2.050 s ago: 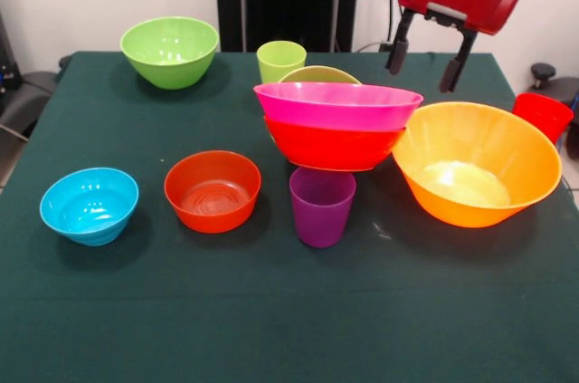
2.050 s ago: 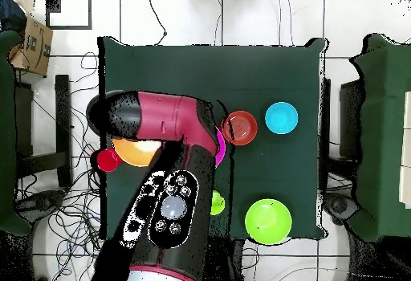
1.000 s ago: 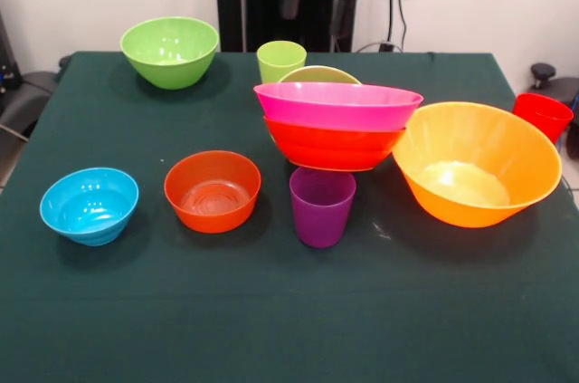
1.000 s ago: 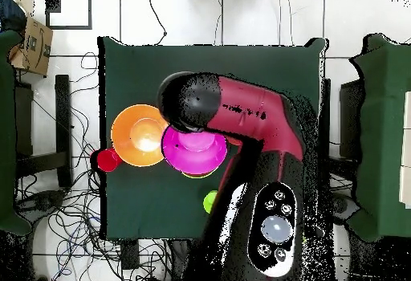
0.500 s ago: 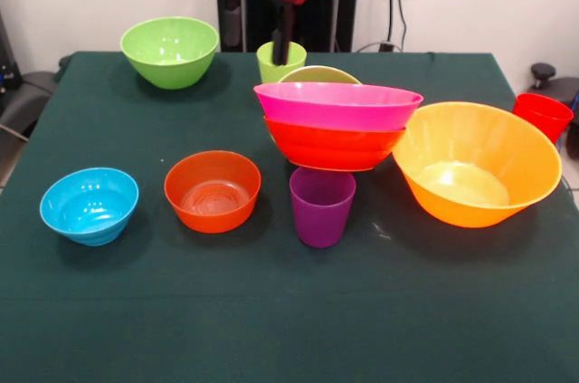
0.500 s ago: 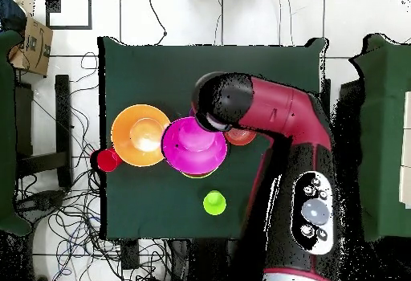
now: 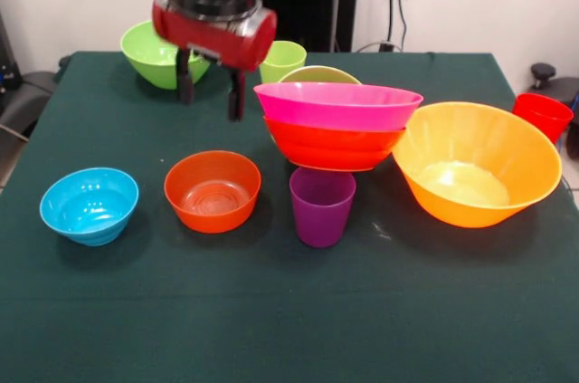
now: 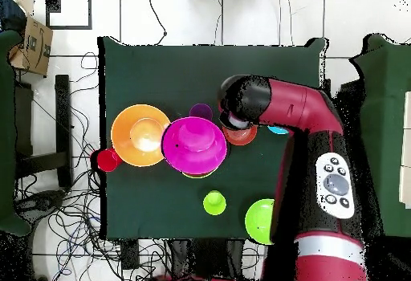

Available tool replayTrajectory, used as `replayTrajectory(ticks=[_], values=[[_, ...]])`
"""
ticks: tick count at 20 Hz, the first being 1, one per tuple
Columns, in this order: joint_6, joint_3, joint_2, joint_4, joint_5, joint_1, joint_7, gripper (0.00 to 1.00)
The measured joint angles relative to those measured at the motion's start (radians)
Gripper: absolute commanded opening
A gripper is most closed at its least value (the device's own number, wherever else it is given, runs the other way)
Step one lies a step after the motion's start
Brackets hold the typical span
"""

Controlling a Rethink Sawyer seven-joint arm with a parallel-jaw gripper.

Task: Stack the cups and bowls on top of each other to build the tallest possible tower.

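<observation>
My gripper [image 7: 210, 93] hangs open and empty above the far edge of the small orange-red bowl [image 7: 213, 190], left of the tower. The tower is a pink bowl [image 7: 337, 104] nested in a red-orange bowl [image 7: 333, 148], with a lime green bowl [image 7: 318, 74] showing behind it. The purple cup [image 7: 321, 206] stands in front of the tower. The lime green cup [image 7: 282, 59] stands behind it. The red cup [image 7: 543, 115] is at the table's right edge. In the overhead view the arm [image 8: 281, 117] covers most of the orange-red bowl [image 8: 241, 137].
A large orange bowl [image 7: 475, 163] sits right of the tower. A blue bowl [image 7: 89, 205] is at the front left. A lime green bowl [image 7: 154, 50] at the back left is partly hidden by the gripper. The table [image 7: 289, 311] is dark green cloth.
The arm swung from the right side of the front view across to the left and came down over the small orange-red bowl. The bowls and cups have not moved.
</observation>
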Motion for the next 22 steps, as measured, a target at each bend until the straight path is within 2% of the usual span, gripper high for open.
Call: replayTrajectory(ticks=[9, 22], values=[[-0.007, 0.103, 0.109, -0.082, -0.085, -0.078, -0.106, 1.0], [-0.007, 0.179, 0.163, -0.101, -0.127, -0.105, -0.116, 1.0]])
